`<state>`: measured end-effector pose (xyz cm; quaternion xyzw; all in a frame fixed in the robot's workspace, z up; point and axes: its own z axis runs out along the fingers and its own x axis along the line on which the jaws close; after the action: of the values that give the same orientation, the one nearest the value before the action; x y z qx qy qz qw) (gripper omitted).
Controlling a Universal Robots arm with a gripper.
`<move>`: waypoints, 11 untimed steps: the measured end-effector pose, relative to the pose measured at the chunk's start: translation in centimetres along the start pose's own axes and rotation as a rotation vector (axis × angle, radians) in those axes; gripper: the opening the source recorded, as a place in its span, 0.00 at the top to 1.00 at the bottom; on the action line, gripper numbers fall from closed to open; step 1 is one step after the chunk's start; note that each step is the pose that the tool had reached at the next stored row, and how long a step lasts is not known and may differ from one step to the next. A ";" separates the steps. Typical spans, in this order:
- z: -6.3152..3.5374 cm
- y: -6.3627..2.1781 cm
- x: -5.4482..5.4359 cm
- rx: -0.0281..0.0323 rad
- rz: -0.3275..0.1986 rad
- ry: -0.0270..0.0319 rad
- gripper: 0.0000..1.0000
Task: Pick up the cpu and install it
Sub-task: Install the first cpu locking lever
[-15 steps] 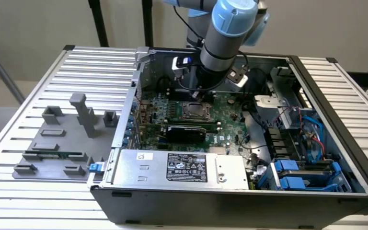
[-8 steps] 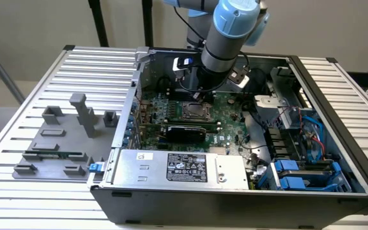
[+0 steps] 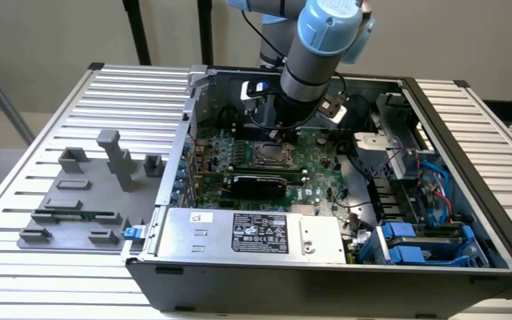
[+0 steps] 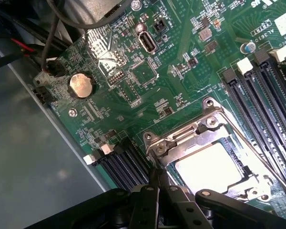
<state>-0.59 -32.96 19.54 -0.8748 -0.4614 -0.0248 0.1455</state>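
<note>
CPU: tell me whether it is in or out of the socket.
In. The CPU lies flat inside the socket frame on the motherboard, with the metal frame around its silver top.

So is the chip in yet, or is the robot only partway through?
Mostly done, it seems. The silvery chip already lies flat inside the metal socket frame on the green board. The claw is shut, carries nothing, and its tips sit at the frame's edge beside the chip. From the outside view the arm reaches down into the computer case. Whether the frame is locked down I cannot tell.
</note>
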 end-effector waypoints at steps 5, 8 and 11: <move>0.11 0.03 0.0 0.0026 -0.009 -0.0019 0.89; 0.13 0.06 0.0 0.0052 -0.016 -0.0014 0.89; 0.02 0.05 0.0 0.0071 -0.018 0.0009 0.89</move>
<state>-0.52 -32.94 19.52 -0.8700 -0.4695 -0.0249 0.1486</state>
